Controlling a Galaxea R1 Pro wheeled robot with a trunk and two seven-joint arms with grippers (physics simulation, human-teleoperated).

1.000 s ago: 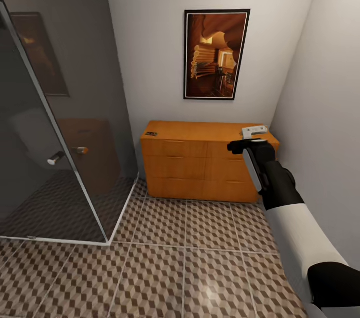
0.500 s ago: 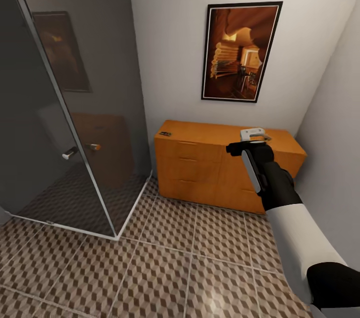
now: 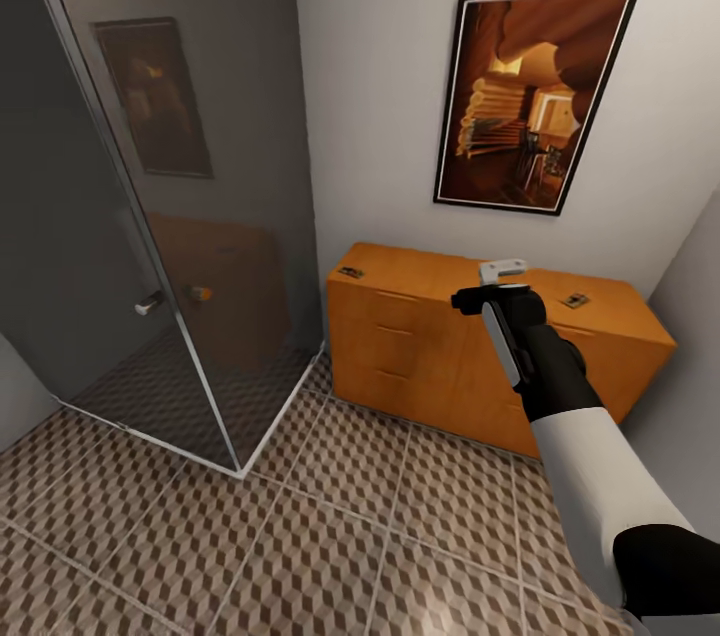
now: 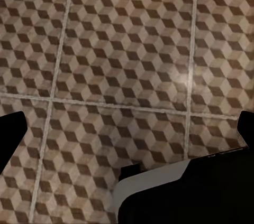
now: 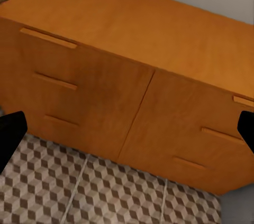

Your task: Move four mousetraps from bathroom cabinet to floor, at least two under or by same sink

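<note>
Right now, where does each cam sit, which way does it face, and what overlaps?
Head: up high, looking down at the cabinet, the shower glass and the picture; right arm and right gripper show.
Left wrist: points down at the bathroom floor; dark fingertips at the edges.
Right wrist: faces the cabinet's drawer fronts; fingertips at the edges.
Shared: head and right wrist both see the cabinet.

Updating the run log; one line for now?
right gripper open, empty; two small brown wooden mousetraps on orange-brown wooden cabinet top; left gripper open
</note>
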